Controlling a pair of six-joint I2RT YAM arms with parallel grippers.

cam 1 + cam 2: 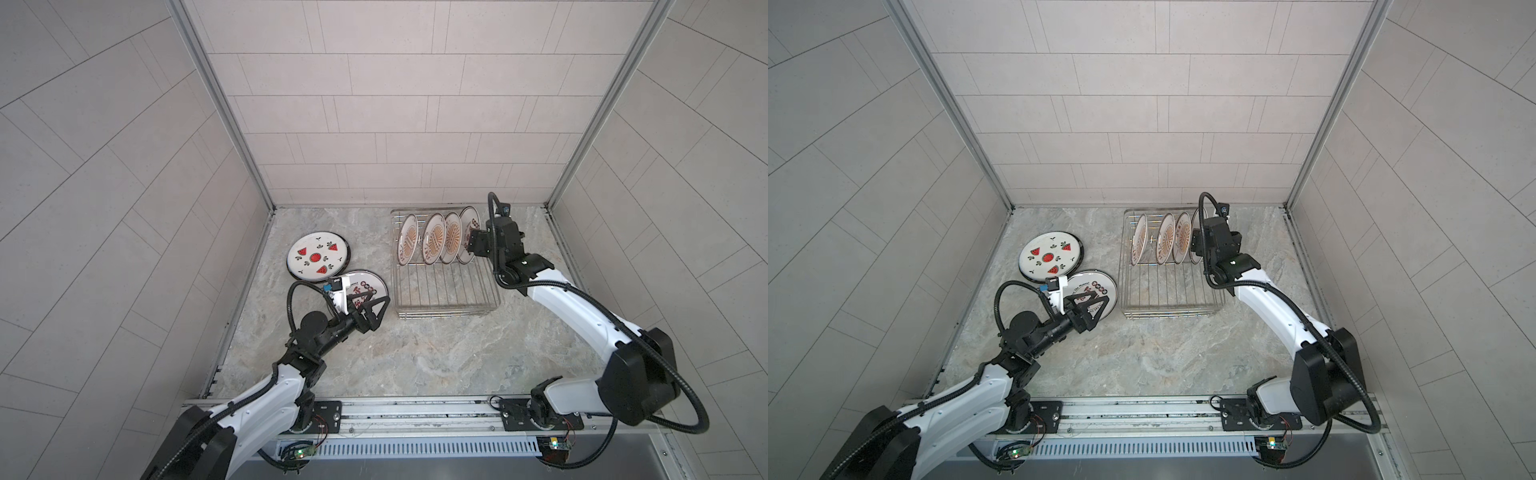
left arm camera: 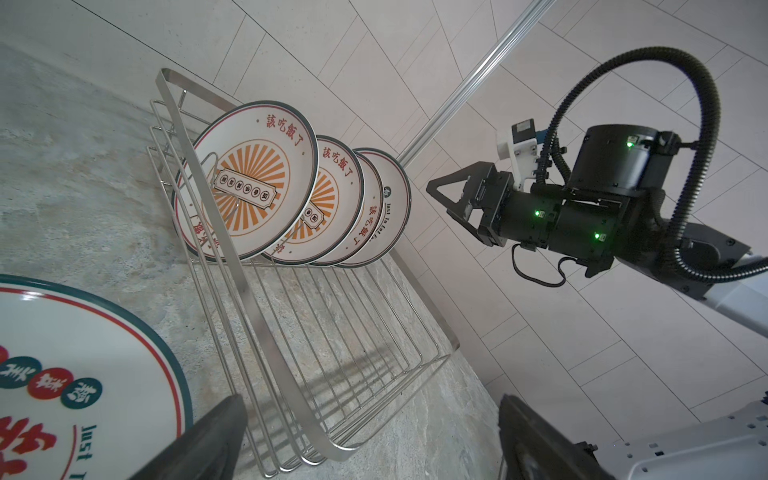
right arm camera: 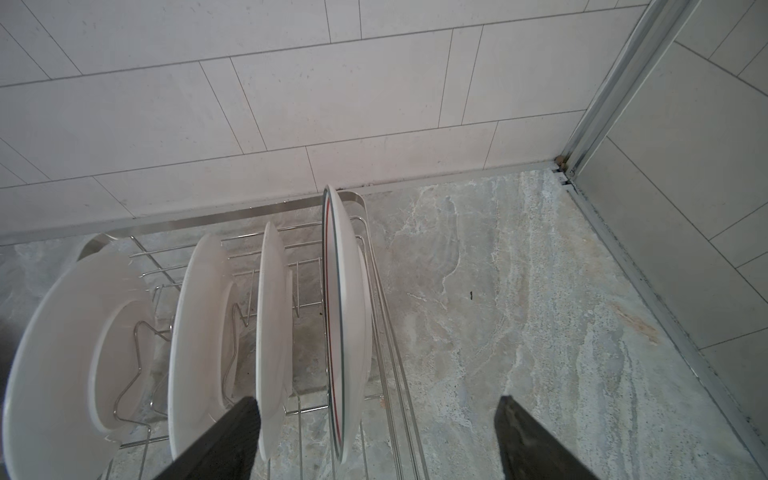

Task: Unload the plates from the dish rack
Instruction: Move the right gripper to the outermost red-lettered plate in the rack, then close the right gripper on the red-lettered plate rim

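Observation:
The silver wire dish rack (image 1: 449, 309) stands at the back right with several plates upright in its far prongs. The orange-sunburst plates (image 1: 434, 243) are the left ones. The rightmost plate (image 3: 345, 332), white with a green and red rim line, stands edge-on between the fingers of my right gripper (image 3: 376, 419), which is open and not touching it. Two plates lie flat on the left: a watermelon plate (image 1: 318, 256) and a red-character plate (image 1: 370, 282). My left gripper (image 1: 374, 307) hovers open and empty over the red-character plate's near edge.
The tiled back wall runs close behind the rack (image 2: 249, 311), and the right wall's metal rail (image 3: 665, 311) lies a short way from my right arm. The rack's near rows hold nothing. Marble tabletop (image 1: 415, 357) spreads in front of the rack.

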